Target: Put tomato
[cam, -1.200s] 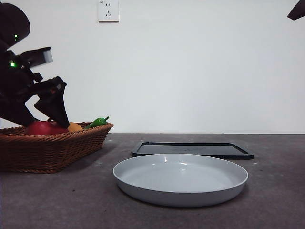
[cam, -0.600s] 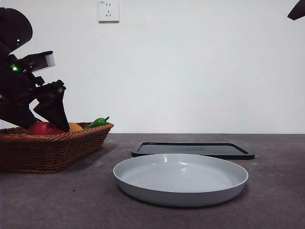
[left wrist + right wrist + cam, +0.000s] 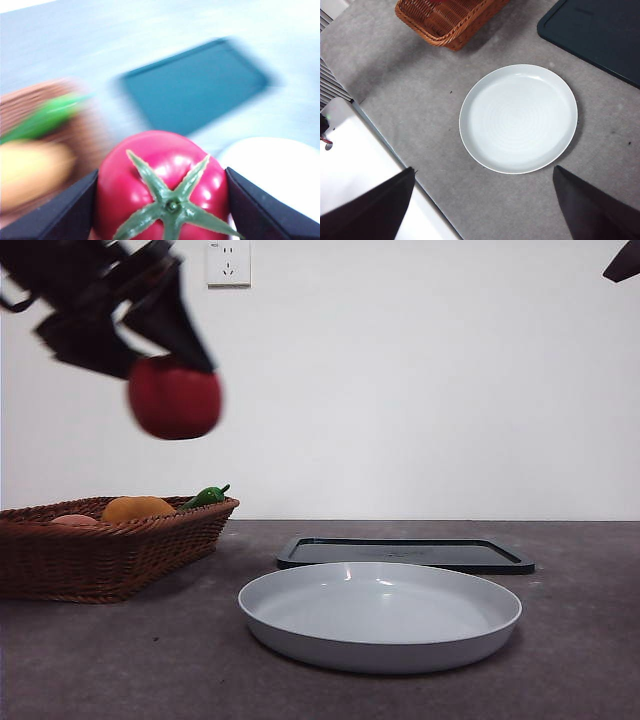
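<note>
The grey plate (image 3: 380, 615) lies nearest on the dark surface (image 3: 580, 640), shallow and round. Behind the plate, flat on the surface, is a black tray (image 3: 405, 553). To the plate's left stands a wicker basket (image 3: 100, 550) with an orange fruit (image 3: 138, 508) and a green pepper (image 3: 205, 496) showing above its rim. High above the basket, well clear of its rim, the left pincer (image 3: 175, 380) grips the tomato (image 3: 175, 398), one black jaw pressed to each side; in the left wrist view the tomato (image 3: 162, 187) shows its green star calyx between the jaws. The right pincer (image 3: 482, 210) hangs to the right of the plate (image 3: 518, 117) with its jaws spread wide, holding nothing. On the white wall behind the plate sits a socket (image 3: 227, 262).
</note>
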You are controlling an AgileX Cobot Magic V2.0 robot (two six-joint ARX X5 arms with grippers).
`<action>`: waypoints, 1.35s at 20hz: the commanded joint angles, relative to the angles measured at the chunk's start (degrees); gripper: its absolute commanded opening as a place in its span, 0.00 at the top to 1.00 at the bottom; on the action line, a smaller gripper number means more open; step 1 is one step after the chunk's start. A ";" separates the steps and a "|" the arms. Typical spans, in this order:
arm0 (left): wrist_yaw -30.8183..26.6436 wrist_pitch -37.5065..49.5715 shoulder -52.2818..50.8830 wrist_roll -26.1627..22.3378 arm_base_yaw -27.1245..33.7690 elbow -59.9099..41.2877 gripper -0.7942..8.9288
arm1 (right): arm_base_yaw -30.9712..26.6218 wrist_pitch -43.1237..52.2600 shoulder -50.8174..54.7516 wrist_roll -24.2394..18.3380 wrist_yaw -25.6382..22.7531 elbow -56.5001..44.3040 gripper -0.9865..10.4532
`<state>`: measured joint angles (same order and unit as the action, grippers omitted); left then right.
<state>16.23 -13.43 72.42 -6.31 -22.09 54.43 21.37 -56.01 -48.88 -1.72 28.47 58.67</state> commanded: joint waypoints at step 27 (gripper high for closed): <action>-2.27 17.27 28.28 1.11 -22.29 1.25 0.52 | 0.31 0.20 -0.48 -0.22 -0.42 1.25 0.53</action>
<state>13.85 3.79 99.02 -5.52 -43.66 54.92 21.37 -56.10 -48.88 -1.72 28.25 58.67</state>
